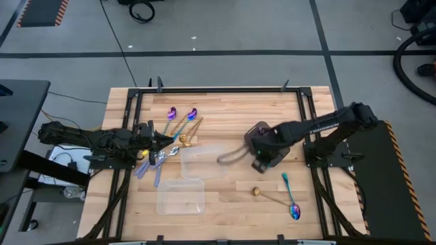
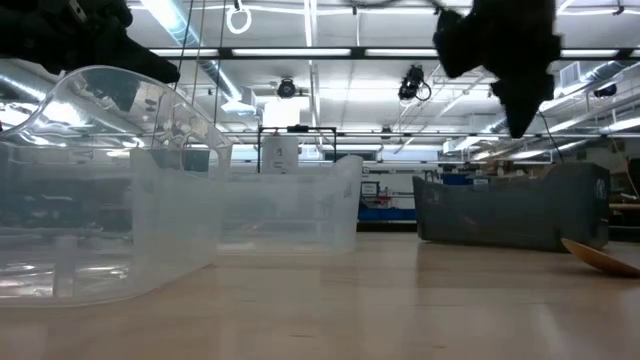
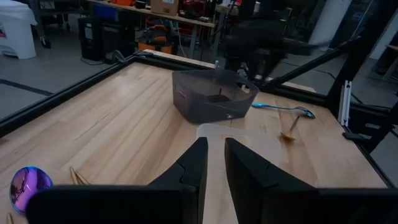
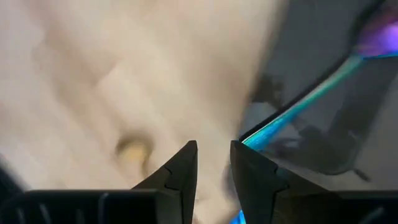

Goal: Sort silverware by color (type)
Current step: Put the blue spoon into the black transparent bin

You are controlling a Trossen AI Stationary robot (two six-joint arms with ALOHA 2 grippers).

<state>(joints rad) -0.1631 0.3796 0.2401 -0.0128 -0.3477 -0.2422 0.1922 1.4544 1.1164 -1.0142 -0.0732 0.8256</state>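
A cluster of purple, gold and silver spoons lies on the table's left half. My left gripper hovers over it, its fingers a narrow gap apart with nothing between them. Two purple bowls show beside it. An iridescent spoon and a gold spoon lie toward the near right. My right gripper hangs over the dark grey tray, slightly open and empty. Just past its fingertips, a teal-handled spoon shows against a dark grey surface.
Two clear plastic trays sit mid-table, one next to the dark tray and one nearer the near edge. They loom large in the low view. Black rails frame the table. Bare wood lies along the far side.
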